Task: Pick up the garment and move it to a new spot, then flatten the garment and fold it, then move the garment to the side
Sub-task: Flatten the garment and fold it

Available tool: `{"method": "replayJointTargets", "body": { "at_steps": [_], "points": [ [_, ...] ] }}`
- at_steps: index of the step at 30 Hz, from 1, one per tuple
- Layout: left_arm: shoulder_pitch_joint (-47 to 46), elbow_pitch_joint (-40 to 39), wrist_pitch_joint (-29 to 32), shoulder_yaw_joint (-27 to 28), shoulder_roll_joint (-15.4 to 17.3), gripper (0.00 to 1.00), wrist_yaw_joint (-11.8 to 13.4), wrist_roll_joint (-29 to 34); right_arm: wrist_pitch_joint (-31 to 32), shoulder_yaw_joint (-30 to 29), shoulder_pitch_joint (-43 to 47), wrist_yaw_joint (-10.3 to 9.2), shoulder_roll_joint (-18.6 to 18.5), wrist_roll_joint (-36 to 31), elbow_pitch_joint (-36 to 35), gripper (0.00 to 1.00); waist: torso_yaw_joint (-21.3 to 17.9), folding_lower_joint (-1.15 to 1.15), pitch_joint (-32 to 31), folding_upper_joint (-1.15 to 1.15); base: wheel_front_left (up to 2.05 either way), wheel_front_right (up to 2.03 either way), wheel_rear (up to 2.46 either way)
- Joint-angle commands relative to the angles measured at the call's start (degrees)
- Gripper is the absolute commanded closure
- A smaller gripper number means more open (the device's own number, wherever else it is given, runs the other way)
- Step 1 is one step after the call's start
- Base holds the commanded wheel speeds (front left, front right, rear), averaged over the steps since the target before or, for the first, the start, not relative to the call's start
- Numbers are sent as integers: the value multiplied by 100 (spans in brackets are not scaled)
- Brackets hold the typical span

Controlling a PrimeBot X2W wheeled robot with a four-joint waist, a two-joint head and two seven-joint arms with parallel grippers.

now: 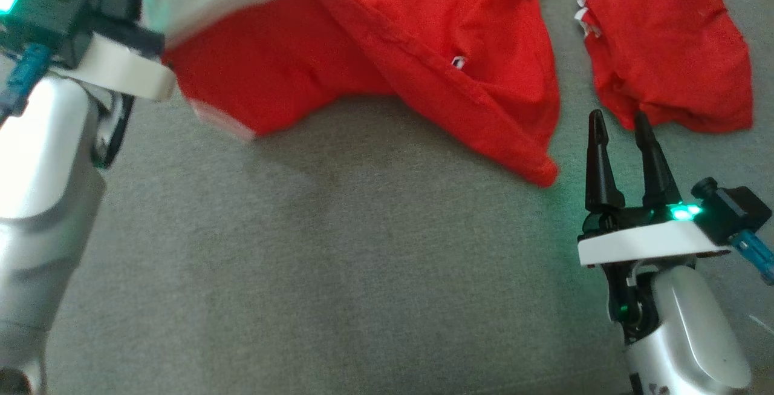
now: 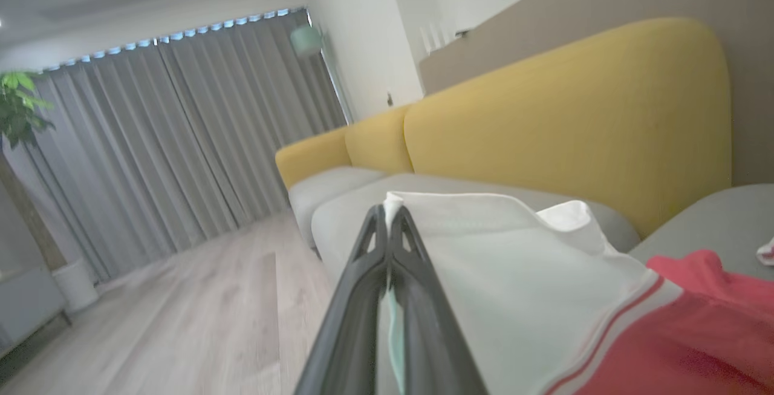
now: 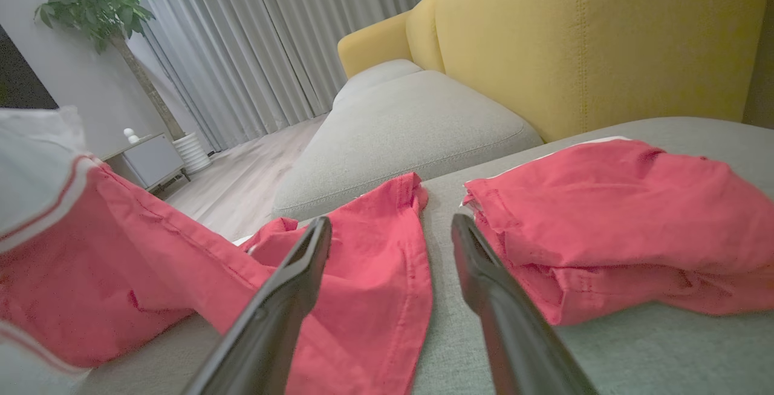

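Left wrist view shows your left jaws clamped on the garment point(image 2: 514, 274) by its white hem, the red body sagging toward your open, empty right jaws, so lift higher before carrying.

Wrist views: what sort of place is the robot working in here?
Most likely a home living room: a sofa with yellow backs and grey seats, long grey curtains, a wooden floor and a potted plant beside the curtains.
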Motion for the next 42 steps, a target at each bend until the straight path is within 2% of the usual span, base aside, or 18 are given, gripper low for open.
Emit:
{"method": "replayJointTargets", "body": {
  "at_steps": [1,5,12,21,27,28,29,30,32,35,38,42],
  "points": [
    [-240,-344,-41,294,350,100,20,120,-52,122,-4,-4,-9,-17,-145,0,78,1,-66,0,0,0,0],
    [-101,-1037,-42,324,530,100,-64,450,-52,130,57,-4,-9,-37,-93,0,244,1,-227,0,0,0,0],
    [539,-1535,-43,-14,792,100,-308,772,-52,140,172,-4,-9,-25,56,0,514,1,-465,0,0,0,0],
    [2199,-2256,47,-1092,1497,100,-588,1051,-52,37,338,-4,-9,-34,304,0,886,1,-777,0,0,0,0],
    [2699,-2526,206,-1906,1686,100,-675,1016,-52,33,353,-4,-9,-16,425,0,1006,1,-893,0,0,0,0],
    [2718,-2541,200,-1997,1667,75,-679,989,-52,41,347,-4,-9,-9,442,0,1011,1,-907,0,0,0,0],
    [2735,-2548,200,-2080,1636,20,-682,960,-52,50,340,-4,-9,-1,458,0,1012,1,-923,0,0,0,0],
    [2761,-2533,238,-2152,1600,0,-685,899,-52,61,335,-4,-9,5,476,0,1010,1,-939,0,0,0,0],
    [2768,-2509,273,-2264,1553,0,-688,824,-52,91,315,-4,-9,20,503,0,990,1,-962,0,0,0,0],
    [2757,-2447,222,-2136,1470,0,-631,578,-52,96,274,-4,-9,33,500,0,936,1,-978,0,0,0,0],
    [2743,-2388,128,-1680,1315,0,-363,71,-52,70,242,-4,-9,45,454,0,874,1,-982,0,0,0,0],
    [2709,-2353,16,-910,1030,0,136,-585,-52,54,249,-4,-9,76,342,0,805,1,-986,0,0,0,0]
  ]
}}
